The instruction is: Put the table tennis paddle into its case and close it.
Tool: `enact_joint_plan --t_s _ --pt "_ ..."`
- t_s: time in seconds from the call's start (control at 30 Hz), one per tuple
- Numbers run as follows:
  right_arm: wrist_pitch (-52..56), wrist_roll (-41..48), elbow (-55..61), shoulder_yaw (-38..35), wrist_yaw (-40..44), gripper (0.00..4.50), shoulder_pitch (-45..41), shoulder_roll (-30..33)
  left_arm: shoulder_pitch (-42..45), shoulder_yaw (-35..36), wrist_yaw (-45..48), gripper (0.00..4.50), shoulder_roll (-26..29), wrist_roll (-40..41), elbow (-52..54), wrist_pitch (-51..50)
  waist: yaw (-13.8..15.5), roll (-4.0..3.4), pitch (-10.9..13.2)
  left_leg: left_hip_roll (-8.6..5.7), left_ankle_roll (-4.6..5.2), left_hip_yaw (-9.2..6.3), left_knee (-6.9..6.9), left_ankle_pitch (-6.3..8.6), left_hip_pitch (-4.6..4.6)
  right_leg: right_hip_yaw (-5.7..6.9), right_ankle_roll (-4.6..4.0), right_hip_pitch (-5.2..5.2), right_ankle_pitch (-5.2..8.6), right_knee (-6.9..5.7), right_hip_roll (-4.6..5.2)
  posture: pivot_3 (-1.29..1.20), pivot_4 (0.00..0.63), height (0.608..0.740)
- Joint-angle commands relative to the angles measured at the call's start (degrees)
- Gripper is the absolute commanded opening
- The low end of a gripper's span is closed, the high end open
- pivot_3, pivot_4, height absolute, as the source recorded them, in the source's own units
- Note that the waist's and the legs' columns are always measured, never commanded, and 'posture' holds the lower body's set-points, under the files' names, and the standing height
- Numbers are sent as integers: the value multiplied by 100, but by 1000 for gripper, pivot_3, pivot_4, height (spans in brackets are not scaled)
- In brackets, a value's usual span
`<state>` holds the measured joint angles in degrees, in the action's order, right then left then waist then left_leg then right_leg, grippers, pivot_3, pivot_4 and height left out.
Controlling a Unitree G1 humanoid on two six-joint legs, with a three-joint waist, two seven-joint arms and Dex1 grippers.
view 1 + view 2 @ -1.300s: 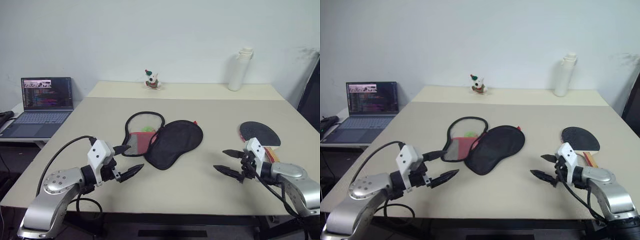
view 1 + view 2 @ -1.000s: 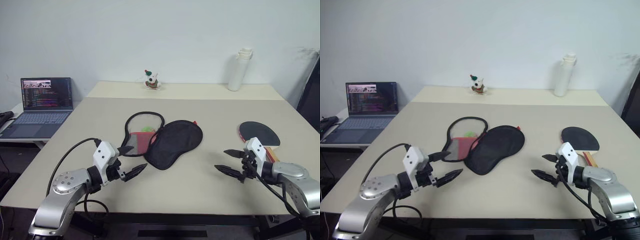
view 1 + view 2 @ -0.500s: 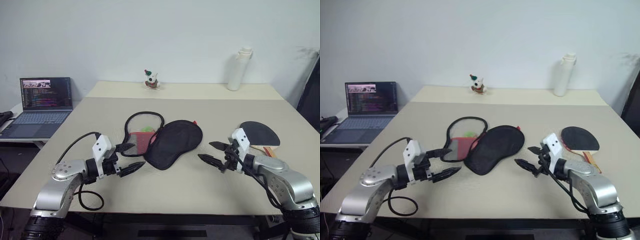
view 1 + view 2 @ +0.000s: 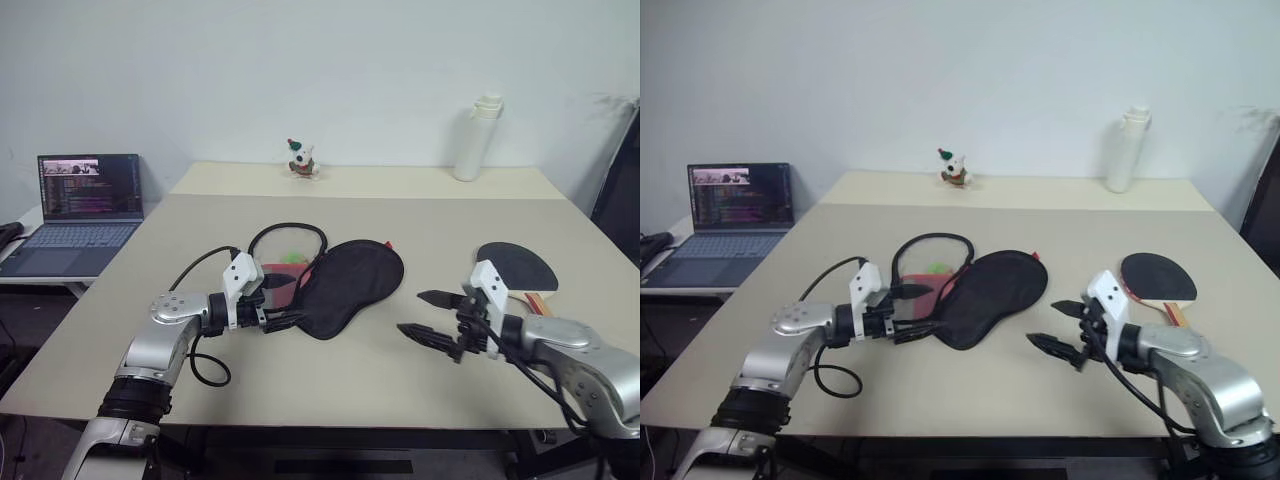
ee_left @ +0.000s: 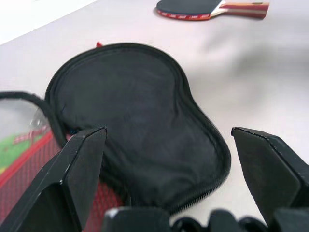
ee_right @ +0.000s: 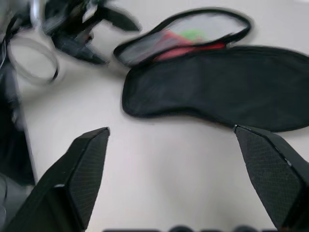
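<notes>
The case (image 4: pixel 350 285) lies unzipped in the middle of the table. Its black flap is folded out to the right, and its red-lined half (image 4: pixel 283 272) lies to the left. My left gripper (image 4: pixel 287 303) is open at the case's near left edge, one finger (image 5: pixel 72 183) over the red lining, the other finger past the black flap (image 5: pixel 140 116). The table tennis paddle (image 4: pixel 515 268) lies flat at the right, black face up. Left of it and nearer the table's front, my right gripper (image 4: pixel 410 312) hovers open and empty, pointing at the case (image 6: pixel 227 82).
Something green (image 4: pixel 292 257) sits inside the case's left half. A laptop (image 4: pixel 90 190) stands on a side table at the left. A white bottle (image 4: pixel 478 138) and a small toy figure (image 4: pixel 303 160) stand on the far table. The table's front edge (image 4: pixel 330 425) is close to both arms.
My left gripper has moved forward and right, up to the case's near edge. My right gripper has moved left, away from the paddle and toward the case. Both stayed open.
</notes>
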<state>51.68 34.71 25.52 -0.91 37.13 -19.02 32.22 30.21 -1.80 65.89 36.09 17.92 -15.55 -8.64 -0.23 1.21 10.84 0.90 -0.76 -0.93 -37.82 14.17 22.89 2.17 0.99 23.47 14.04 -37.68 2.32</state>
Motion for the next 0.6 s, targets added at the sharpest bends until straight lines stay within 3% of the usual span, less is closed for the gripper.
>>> enact_joint_plan --t_s 0.03,0.27,0.6 --pt "461 87 -187 192 -416 4487 -310 -355 -28 282 194 4500 293 168 169 -96 -3 0 0 3 0 -2 2 0 2 1 -1 2 0 -1 -1 0 150 740" --pt "765 -308 -1286 616 -1188 4487 -924 -1395 -97 678 297 4500 712 472 347 -588 -11 -1 1 17 0 0 1 0 3 -1 -4 9 0 -6 -7 0 150 740" --pt "156 -1155 -2920 1007 -1669 4487 -1592 -2467 -375 976 401 4500 1100 723 785 -1053 -27 0 0 17 0 6 3 0 4 -5 -7 16 0 -10 -7 0 150 740"
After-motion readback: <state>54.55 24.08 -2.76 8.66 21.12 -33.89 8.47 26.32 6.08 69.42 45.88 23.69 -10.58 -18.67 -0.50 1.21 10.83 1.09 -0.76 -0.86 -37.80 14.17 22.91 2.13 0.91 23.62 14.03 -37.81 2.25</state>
